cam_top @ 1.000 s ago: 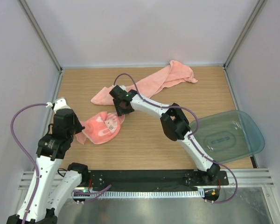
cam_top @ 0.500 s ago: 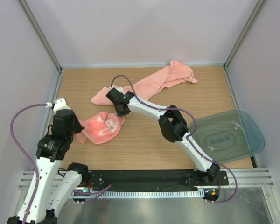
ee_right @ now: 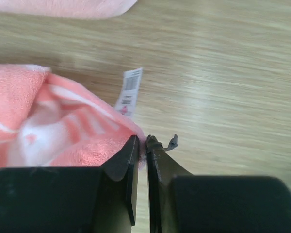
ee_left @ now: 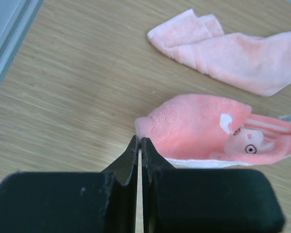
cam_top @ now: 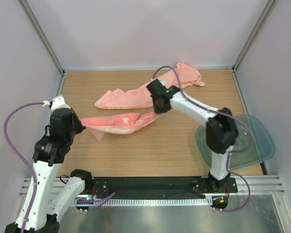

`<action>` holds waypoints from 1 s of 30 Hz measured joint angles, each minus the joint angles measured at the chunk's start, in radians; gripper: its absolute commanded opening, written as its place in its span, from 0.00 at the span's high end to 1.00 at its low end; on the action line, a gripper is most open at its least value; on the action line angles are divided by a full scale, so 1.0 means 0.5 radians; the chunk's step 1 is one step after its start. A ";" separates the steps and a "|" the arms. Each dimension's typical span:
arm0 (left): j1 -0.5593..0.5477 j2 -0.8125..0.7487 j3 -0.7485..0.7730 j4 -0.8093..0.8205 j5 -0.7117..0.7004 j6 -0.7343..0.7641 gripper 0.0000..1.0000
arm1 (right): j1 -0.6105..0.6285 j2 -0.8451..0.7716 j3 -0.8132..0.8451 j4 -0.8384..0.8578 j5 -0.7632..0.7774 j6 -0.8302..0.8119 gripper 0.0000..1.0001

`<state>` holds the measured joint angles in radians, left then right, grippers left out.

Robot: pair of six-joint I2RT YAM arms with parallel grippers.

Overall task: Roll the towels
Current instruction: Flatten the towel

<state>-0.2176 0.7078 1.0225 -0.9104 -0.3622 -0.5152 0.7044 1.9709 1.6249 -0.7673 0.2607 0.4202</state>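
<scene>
The smaller salmon-pink towel (cam_top: 119, 122), printed with a whitish figure and pale stripes, hangs stretched in a band between my two grippers above the wooden table. My left gripper (cam_top: 81, 127) is shut on its left corner; in the left wrist view the fingertips (ee_left: 139, 140) pinch the edge of this small towel (ee_left: 199, 126). My right gripper (cam_top: 157, 110) is shut on the opposite corner (ee_right: 141, 140), beside the white care label (ee_right: 129, 92). The long plain towel (cam_top: 150, 92) lies crumpled diagonally behind, from mid-table to the back right corner.
A translucent teal-grey tray (cam_top: 242, 141) sits at the right edge of the table, partly under the right arm's elbow. White walls and metal posts close in the table at the back and sides. The black base rail runs along the near edge.
The right gripper closed on the bunched small towel's end and swung right, pulling the towel out into a long band. The left gripper kept its grip and shifted slightly back.
</scene>
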 measured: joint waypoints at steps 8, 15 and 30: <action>0.000 0.187 0.278 -0.002 0.130 -0.040 1.00 | -0.176 -0.955 -0.374 -0.088 -0.165 -0.042 0.99; 0.000 0.491 0.353 0.039 0.304 -0.093 1.00 | -0.298 -0.900 -0.283 -0.240 -0.359 -0.070 0.99; 0.000 1.089 1.081 0.163 0.503 0.069 1.00 | -0.589 -0.587 0.459 -0.472 -0.304 -0.156 0.99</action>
<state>-0.2176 1.2522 1.5631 -0.8291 -0.1108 -0.4805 0.4099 1.6775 1.8542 -1.0031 0.1089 0.3424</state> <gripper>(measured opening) 0.008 0.154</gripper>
